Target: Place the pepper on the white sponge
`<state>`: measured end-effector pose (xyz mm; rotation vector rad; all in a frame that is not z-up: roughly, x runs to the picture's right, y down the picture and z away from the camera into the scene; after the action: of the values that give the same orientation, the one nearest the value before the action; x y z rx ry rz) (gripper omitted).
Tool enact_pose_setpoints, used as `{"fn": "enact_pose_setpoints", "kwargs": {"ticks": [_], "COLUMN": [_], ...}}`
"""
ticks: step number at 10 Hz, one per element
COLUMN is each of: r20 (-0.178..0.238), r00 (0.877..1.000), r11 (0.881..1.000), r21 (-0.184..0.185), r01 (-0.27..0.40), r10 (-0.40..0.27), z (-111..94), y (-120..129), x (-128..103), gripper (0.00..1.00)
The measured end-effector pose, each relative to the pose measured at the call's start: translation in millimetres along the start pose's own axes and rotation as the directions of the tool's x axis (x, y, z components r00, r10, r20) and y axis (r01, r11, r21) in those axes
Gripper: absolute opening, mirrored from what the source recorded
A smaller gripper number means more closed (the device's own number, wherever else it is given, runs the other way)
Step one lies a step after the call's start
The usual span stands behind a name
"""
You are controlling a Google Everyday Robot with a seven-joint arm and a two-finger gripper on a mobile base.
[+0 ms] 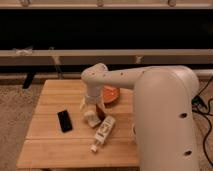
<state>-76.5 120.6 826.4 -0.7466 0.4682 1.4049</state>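
Gripper (91, 108) hung low over the middle of the wooden table (50, 145), pointing down from the bent white arm (125, 77). Its jaws were spread wide, with nothing seen between them.

Directly under the fingertips sat the white sponge (90, 119) as a pale block on the tabletop. Contact between fingers and sponge could not be told.

The pepper (101, 111) was a short dark red shape just right of the sponge, beside the gripper. Whether it lay on the sponge's edge or on the wood could not be made out.

Surroundings:
- orange plate (112, 94) just behind the gripper, partly hidden by the arm
- white bottle (103, 133) lying on its side in front of and to the right of the sponge
- black phone (64, 121) flat on the table, to the left and apart from the sponge
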Motion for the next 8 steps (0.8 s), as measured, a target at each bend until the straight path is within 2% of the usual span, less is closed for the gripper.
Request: {"fn": "enact_pose_setpoints", "kwargs": {"ticks": [2, 5, 6, 7, 8], "r20": [0.003, -0.016, -0.02, -0.027, -0.033], "r00": [1.0, 0.999, 0.998, 0.997, 0.997], "r11": [1.0, 0.999, 0.998, 0.997, 0.996], "r21": [0.004, 0.029, 0.037, 0.046, 0.05], "r01": [-0.003, -0.037, -0.051, -0.066, -0.074], "r10": [0.003, 0.037, 0.052, 0.067, 0.075], "z": [2, 14, 18, 22, 25], "y": [0, -14, -19, -25, -27], "x": [-4, -16, -19, -22, -23], "gripper": [0.8, 0.79, 0.73, 0.61, 0.53]}}
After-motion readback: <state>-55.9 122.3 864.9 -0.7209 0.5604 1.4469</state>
